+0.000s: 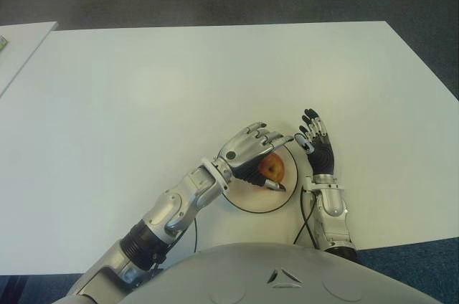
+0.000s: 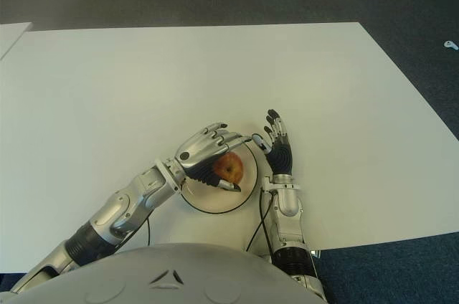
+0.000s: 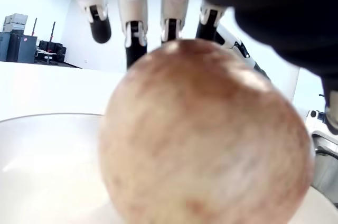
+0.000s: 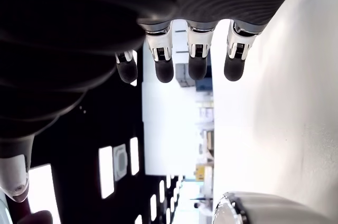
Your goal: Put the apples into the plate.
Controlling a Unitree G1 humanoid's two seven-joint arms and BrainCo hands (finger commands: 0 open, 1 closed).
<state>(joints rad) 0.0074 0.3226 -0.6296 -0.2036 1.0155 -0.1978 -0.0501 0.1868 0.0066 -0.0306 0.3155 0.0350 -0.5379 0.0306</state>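
The left hand (image 1: pixel 252 152) arches over a red-yellow apple (image 1: pixel 272 168) that sits in the round white plate (image 1: pixel 247 200) on the white table (image 1: pixel 179 82), fingers curved around it. The right hand (image 1: pixel 316 143) stands just beside the plate's right rim, fingers extended, holding nothing.

There is one apple (image 1: pixel 272 167). There is one plate (image 1: pixel 249 200). There are two robot hands, a left hand (image 1: pixel 247 150) and a right hand (image 1: pixel 316 142). There is one big white surface (image 1: pixel 143 89), and maybe a second one at the far edge (image 1: pixel 18 42).
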